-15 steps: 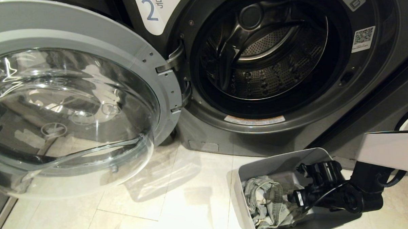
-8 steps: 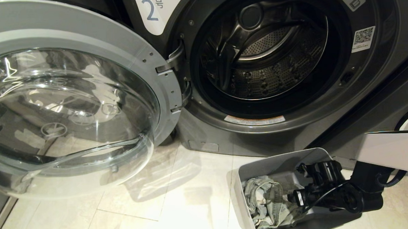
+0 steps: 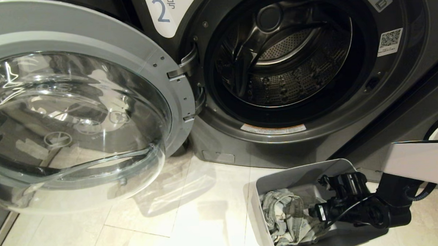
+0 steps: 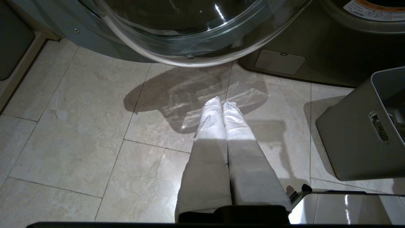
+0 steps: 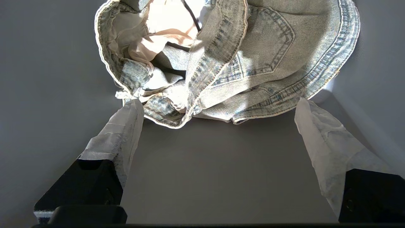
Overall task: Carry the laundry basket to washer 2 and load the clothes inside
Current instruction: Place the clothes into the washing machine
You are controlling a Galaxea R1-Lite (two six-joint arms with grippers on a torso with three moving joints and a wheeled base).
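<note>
Two grippers are before you. Your right gripper [image 5: 218,110] reaches down into the laundry basket [image 3: 279,179], its white-wrapped fingers [image 5: 123,126] spread wide, one tip touching the edge of the clothes [image 5: 240,63], a crumpled denim bundle lying on the basket's bottom. The basket stands on the tiled floor [image 3: 193,211] just in front of washer 2 [image 3: 314,134], whose glass door [image 3: 76,117] is swung fully open to the left, baring the drum [image 3: 286,62]. Your left gripper [image 4: 223,106] hangs above the floor near the door, fingers pressed together, holding nothing.
</note>
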